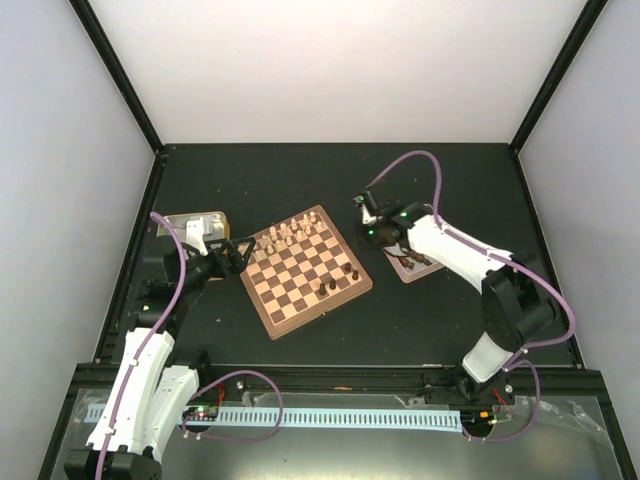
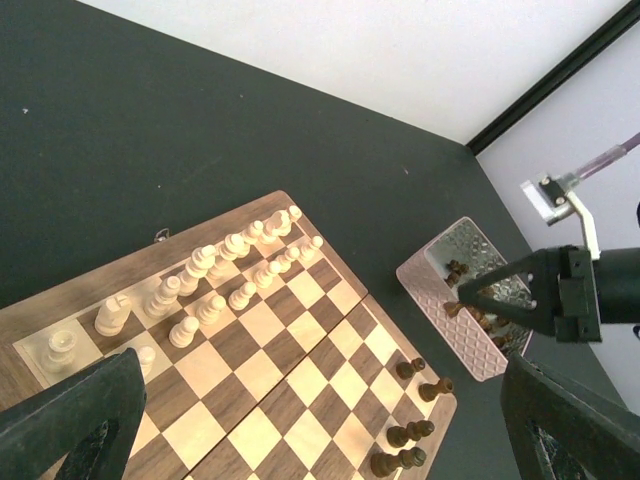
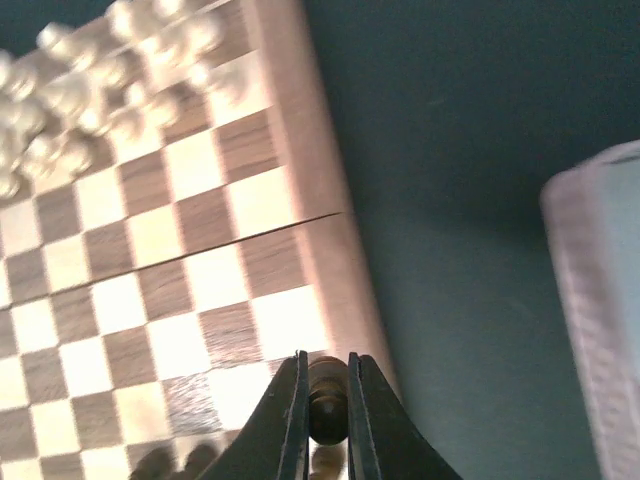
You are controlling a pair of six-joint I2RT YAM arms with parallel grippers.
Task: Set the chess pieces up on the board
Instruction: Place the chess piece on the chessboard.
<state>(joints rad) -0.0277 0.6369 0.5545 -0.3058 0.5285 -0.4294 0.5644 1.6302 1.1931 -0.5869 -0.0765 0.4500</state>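
Your left gripper (image 1: 240,256) is hanging spread wide at the chessboard's (image 1: 300,292) left corner, just right of the gold-sided tin (image 1: 195,225). Cream pieces (image 2: 215,280) are filling the board's far-left rows. Your right gripper (image 3: 326,365) is pinching a dark piece (image 3: 327,400) near the pinkish tin (image 2: 468,350), which is holding more dark pieces (image 2: 457,268).

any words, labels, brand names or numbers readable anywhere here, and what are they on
None: no text can be read in any view.
The board, the chess pieces, the pinkish tin and the gold tin show no lettering.
The pale blue strip at the table's near edge has fine marks or slots, too small to read.
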